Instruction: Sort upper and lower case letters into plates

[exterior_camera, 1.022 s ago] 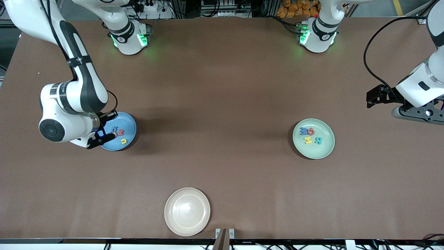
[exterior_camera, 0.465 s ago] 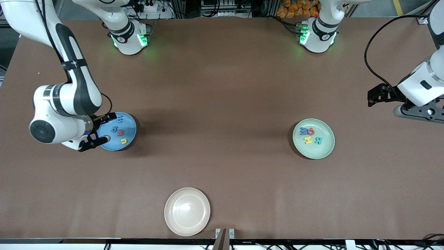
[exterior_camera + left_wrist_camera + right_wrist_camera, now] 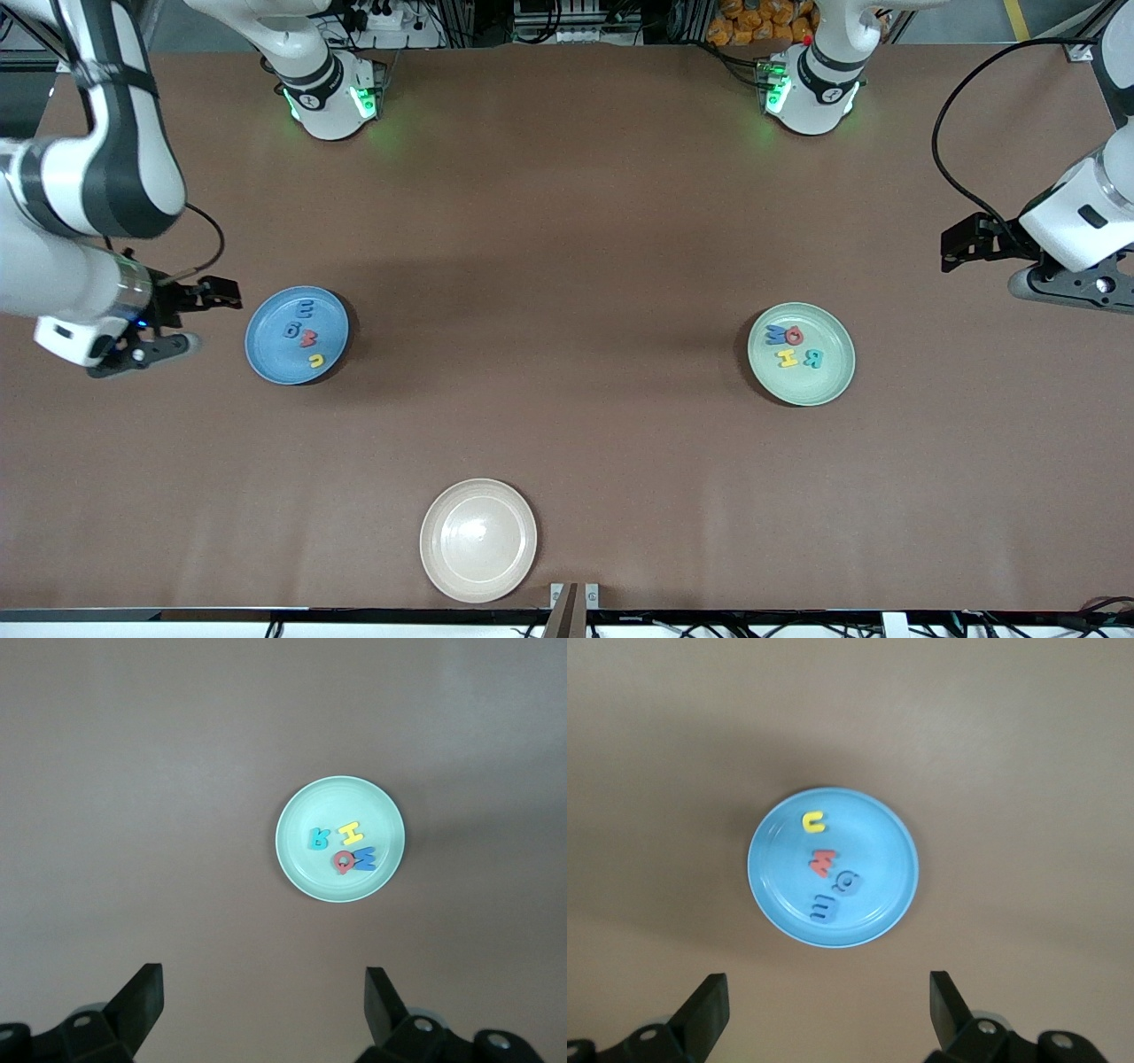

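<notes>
Foam letters are all sitting in plates at this point, four in each. The blue plate [image 3: 297, 335] toward the right arm's end of the table has a yellow one [image 3: 315, 360], a coral red one [image 3: 307, 338] and two bluish ones [image 3: 298, 319] lined up across its middle. The pale green plate [image 3: 801, 354] toward the left arm's end has a blue one [image 3: 776, 334] touching a coral red one [image 3: 794, 335], with a yellow one [image 3: 787, 357] and a teal one [image 3: 812, 357] just beside them, nearer the front camera.

Right gripper [image 3: 173, 317] hangs over bare table just beside the blue plate, fingers spread wide, nothing in them. Left gripper [image 3: 979, 252] is over open table near the green plate, jaws apart too, empty, just waiting.

Cream-white plate [image 3: 478, 540] sits by itself nearest the camera, well apart from both.
</notes>
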Motion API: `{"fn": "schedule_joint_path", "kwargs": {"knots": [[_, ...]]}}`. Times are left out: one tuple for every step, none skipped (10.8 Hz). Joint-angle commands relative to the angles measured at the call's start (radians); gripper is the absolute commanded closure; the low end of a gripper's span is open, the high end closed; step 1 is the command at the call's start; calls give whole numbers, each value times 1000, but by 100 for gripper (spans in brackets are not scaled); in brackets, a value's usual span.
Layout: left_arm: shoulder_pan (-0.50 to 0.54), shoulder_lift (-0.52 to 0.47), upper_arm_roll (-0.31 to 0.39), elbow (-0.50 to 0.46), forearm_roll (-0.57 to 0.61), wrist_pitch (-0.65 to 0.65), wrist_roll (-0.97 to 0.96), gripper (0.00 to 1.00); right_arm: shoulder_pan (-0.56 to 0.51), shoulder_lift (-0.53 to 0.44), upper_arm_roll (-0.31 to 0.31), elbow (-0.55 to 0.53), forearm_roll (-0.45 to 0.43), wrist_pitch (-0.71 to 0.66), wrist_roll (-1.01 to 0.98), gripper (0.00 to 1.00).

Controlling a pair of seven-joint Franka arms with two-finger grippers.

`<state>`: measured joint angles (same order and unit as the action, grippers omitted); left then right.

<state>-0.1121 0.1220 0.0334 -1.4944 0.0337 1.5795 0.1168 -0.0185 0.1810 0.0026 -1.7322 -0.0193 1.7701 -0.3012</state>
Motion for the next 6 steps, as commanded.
{"fn": "schedule_joint_path", "kwargs": {"knots": [[2,-15,3,-6,-29,-7,-12,0,-24,-92,-10,-23,16,14,10,0],[2,-15,3,-6,-29,-7,-12,0,-26,-107,-18,-15,21,14,10,0],[2,-15,3,-6,-29,-7,-12,0,-38,-121,-18,8,24,9,16,0],[3,-15,3,-6,-29,-7,-12,0,-40,-124,-16,41,28,0,39,0],[3,-15,3,-6,-29,-7,-12,0,-44,-123,-16,80,51,-33,48,0],[3,-15,5,-6,-29,-7,-12,0,-60,-124,-15,110,88,-62,72,0]]}}
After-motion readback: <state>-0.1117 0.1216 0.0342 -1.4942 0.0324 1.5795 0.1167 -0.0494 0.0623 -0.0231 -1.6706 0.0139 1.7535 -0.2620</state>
